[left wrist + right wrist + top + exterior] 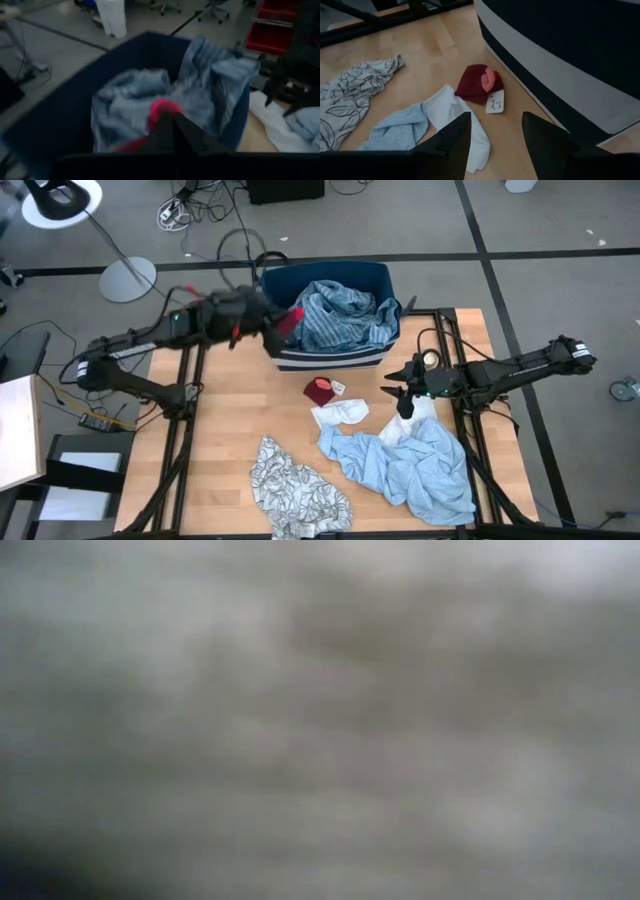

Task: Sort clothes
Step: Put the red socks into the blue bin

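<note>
My left gripper (pixel 278 320) is at the left rim of the dark blue bin (pixel 385 280), shut on a small red garment (pixel 162 109) above the blue-striped garment (pixel 340 310) that lies in the bin. My right gripper (pixel 495 145) is open and empty, low over the table right of the bin's near wall. Ahead of it lie a dark red garment with a paper tag (pixel 476 82), a white garment (pixel 452 112), a pale blue garment (pixel 415 465) and a leaf-print garment (pixel 295 490). The low view shows only grey blur. My left gripper pinches a bunched part of the red garment (pixel 159 116) between its two shut fingers (pixel 187 134). The fingers come from the table's left, reaching over the bin's left rim. The cloth bulges out past the fingertips over the blue-striped garment; whether it touches that garment I cannot tell.
The bin stands at the table's far middle, its pale-striped near wall (pixel 545 75) close to my right gripper. A dark frame rail (pixel 455 380) runs along the table's right side. Bare wood (pixel 220 410) shows at the table's left.
</note>
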### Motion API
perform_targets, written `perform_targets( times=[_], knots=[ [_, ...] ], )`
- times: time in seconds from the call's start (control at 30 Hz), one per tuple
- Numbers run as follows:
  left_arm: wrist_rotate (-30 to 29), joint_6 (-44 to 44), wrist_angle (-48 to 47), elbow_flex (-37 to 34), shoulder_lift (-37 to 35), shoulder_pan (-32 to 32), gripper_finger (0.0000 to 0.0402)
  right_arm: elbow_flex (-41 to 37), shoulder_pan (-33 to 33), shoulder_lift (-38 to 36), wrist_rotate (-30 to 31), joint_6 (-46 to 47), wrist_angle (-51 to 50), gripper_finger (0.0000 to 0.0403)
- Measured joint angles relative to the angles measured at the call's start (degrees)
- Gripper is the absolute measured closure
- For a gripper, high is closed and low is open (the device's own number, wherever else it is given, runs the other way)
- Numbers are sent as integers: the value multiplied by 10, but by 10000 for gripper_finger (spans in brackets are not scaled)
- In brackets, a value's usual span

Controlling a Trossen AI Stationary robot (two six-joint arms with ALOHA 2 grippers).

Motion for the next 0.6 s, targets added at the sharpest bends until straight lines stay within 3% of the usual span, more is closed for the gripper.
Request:
perform_targets(
  times=[0.17,0.43,0.6],
  knots=[
    [72,48,-2,108,97,57,401,0,0,0,0,-4,5,224],
    [79,54,54,202,243,88,378,0,0,0,0,-6,8,224],
    [96,44,14,257,308,99,352,0,0,0,0,-6,8,224]
  ],
)
